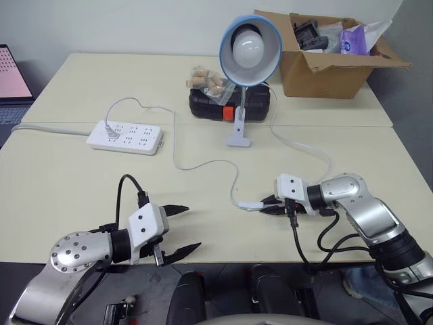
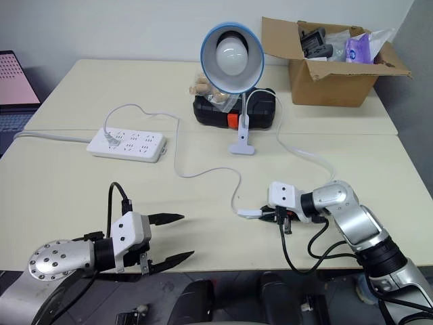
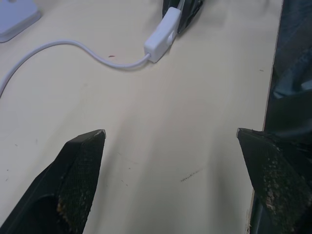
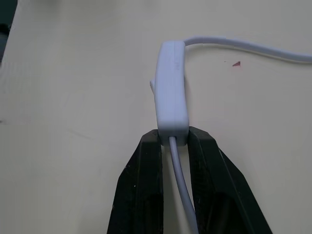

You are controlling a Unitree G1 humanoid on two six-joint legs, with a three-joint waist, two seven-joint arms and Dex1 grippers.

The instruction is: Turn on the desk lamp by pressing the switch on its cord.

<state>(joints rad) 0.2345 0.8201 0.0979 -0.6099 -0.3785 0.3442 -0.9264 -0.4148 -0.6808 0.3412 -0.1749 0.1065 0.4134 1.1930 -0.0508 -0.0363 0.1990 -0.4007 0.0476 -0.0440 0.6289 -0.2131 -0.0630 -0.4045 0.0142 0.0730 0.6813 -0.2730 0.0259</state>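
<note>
Two black fingers of the right gripper (image 4: 173, 141) clamp the near end of the small, flat, white plastic switch (image 4: 171, 92). The switch is light, rigid and slick, so grip its flat sides. Left gripper (image 1: 184, 230), well left of the switch, stands wide apart.

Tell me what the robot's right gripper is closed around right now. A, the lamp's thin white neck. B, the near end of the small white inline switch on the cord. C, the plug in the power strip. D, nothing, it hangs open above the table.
B: in the right wrist view the right gripper has its two black fingers clamped on the end of the switch, with the cord running back between them.
</note>
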